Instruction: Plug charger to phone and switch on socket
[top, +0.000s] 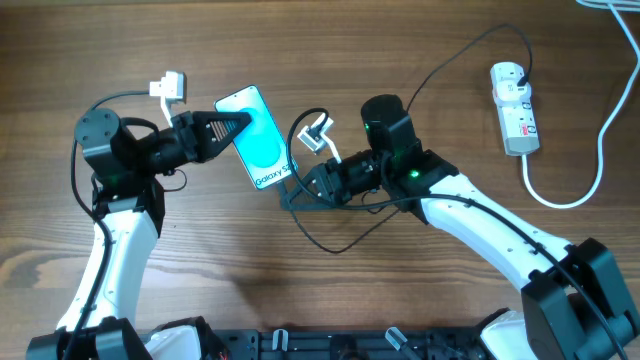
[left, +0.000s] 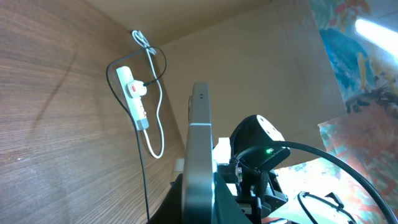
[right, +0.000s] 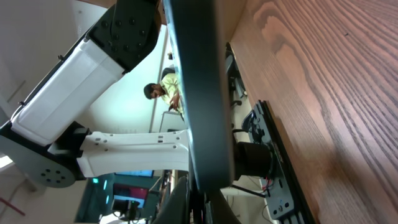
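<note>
The phone (top: 262, 142), turquoise screen up with "Galaxy" at its near end, is held above the table. My left gripper (top: 238, 123) is shut on its far left edge. In the left wrist view the phone (left: 200, 143) stands edge-on between the fingers (left: 199, 208). My right gripper (top: 293, 192) is at the phone's near end, shut on the end of the black charger cable (top: 335, 244). The plug tip is hidden. In the right wrist view the phone's edge (right: 199, 93) rises from the fingers (right: 202, 208). The white socket (top: 514, 108) lies at the far right, with the cable plugged into it.
The socket's thick white cord (top: 585, 190) curves along the right edge of the table. In the left wrist view the socket (left: 134, 96) lies far ahead with the black cable (left: 142, 168) running back towards me. Slack cable loops on the wood under the right arm.
</note>
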